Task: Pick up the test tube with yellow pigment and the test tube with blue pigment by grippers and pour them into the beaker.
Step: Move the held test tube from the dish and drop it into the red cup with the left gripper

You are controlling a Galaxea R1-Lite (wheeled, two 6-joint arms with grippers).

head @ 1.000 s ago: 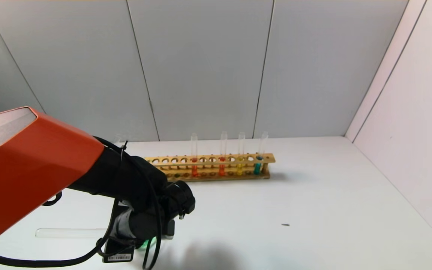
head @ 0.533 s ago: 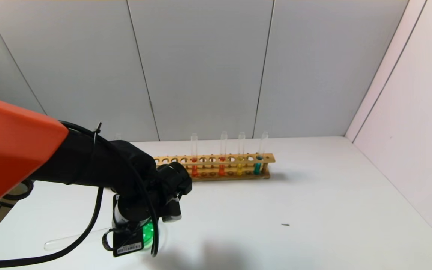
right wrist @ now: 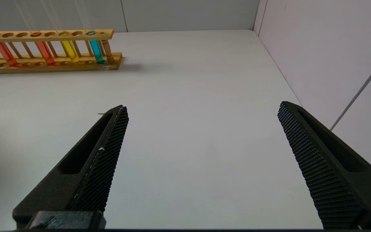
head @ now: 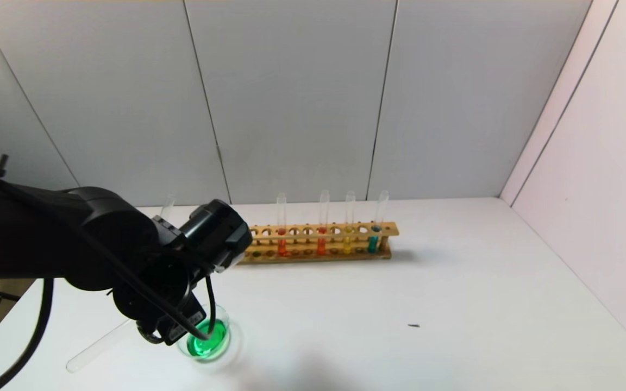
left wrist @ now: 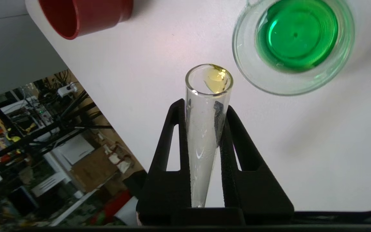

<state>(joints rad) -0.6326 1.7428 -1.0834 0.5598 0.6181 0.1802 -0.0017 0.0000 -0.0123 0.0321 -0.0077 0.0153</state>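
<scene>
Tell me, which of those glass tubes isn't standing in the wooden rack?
The nearly empty test tube clamped in the left pincer, tilted beside the beaker of green liquid. The four coloured tubes stand upright in the rack.

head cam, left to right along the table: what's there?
emptied test tube held by the left gripper → beaker of green liquid → wooden rack with two orange tubes, golden-yellow tube, teal tube → small dark speck. Right gripper not in this view.

Bright, even light; soft shadows
</scene>
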